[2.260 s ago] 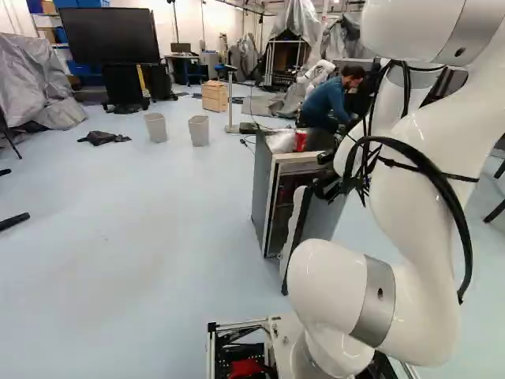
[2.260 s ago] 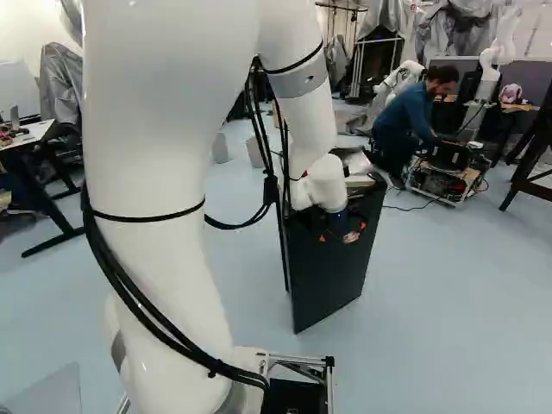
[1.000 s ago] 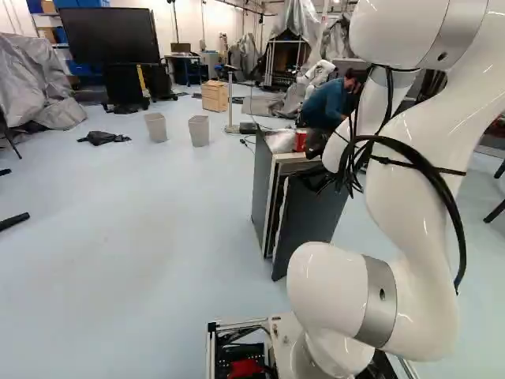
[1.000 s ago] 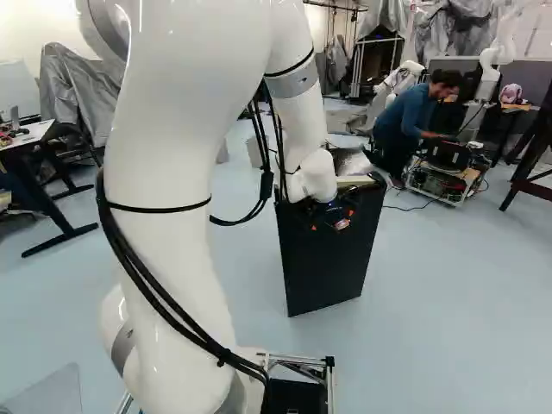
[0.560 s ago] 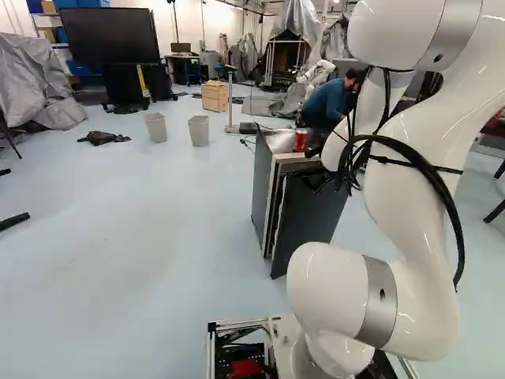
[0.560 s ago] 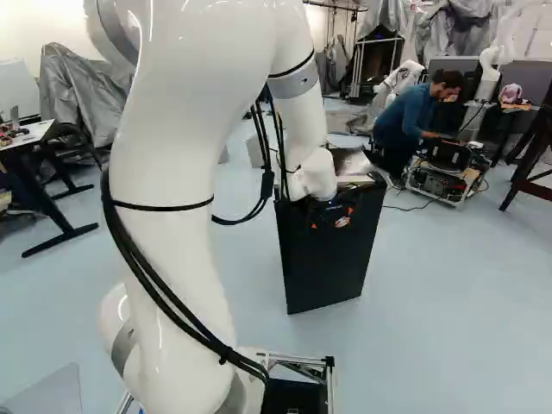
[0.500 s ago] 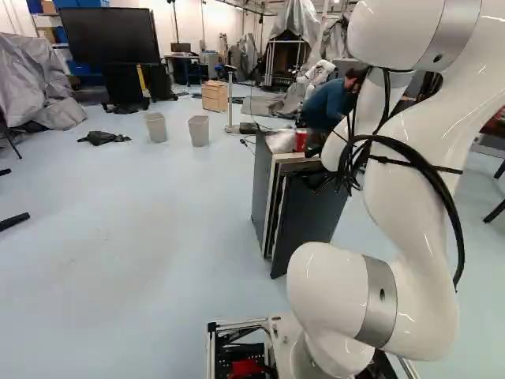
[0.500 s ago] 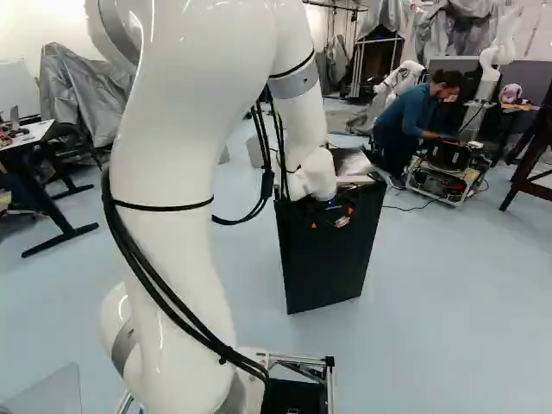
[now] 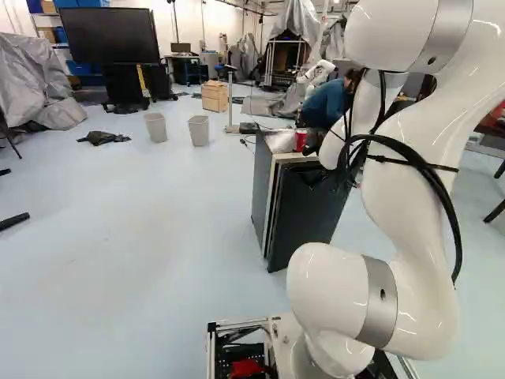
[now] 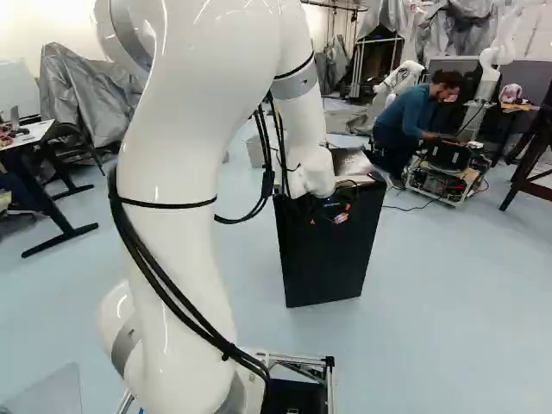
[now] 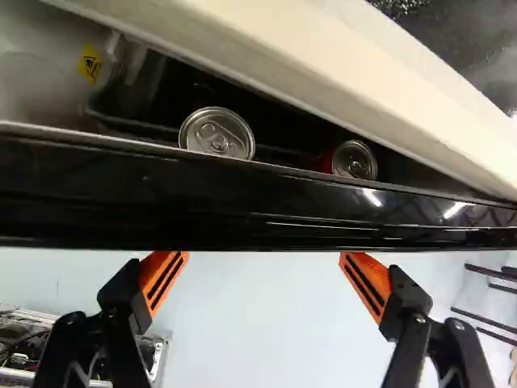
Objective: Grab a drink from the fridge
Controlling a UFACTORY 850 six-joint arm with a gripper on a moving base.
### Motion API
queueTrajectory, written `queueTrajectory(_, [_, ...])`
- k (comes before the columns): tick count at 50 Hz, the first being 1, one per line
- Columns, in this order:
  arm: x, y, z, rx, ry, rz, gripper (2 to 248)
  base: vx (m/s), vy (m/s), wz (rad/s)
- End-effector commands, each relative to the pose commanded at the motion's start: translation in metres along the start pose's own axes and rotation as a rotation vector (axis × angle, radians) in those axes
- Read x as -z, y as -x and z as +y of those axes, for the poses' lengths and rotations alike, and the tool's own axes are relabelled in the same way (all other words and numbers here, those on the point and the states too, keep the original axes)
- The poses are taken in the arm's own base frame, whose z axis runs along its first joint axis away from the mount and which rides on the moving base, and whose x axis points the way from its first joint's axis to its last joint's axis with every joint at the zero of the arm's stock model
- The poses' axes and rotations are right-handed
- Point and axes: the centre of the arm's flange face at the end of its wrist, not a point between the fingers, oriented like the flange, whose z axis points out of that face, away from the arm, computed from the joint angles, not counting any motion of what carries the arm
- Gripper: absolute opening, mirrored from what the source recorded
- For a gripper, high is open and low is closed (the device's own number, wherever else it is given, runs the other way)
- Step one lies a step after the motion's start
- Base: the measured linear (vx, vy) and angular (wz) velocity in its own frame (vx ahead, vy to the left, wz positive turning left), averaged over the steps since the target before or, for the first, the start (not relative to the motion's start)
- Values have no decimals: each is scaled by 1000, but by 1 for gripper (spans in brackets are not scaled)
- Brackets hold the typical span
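Wide apart, the fingers of the end effector (image 11: 264, 255) are holding nothing between them. Their orange pads (image 11: 164, 279) are lining up at the door (image 11: 266, 212), probably pressing on it, though whether they are really touching is not showing clearly.

As for progress, the fridge (image 9: 263, 181) is standing a little ajar: through the gap a silver-topped can (image 11: 216, 133) and a red-sided can (image 11: 354, 160) are sitting inside, just behind the door. Another red can (image 9: 301, 140) is standing on top of the fridge.

If that can is counting as the drink, the grab is probably done and only the closing of the door is remaining. If not, the gap is looking too narrow for reaching in, and the opening, the grasp and the lifting out are all waiting. Nothing here is settling which; the arm (image 10: 181, 164) is reaching to the door's upper part, carrying no drink.
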Motion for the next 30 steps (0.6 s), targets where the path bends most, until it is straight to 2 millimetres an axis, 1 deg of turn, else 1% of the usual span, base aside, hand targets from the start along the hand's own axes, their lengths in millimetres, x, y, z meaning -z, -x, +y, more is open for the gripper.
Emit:
queueTrajectory(12, [-2, -5, 0, 5, -1, 14, 247, 0, 0, 0])
queueTrajectory(30, [-2, -6, 0, 5, -1, 17, 247, 0, 0, 0])
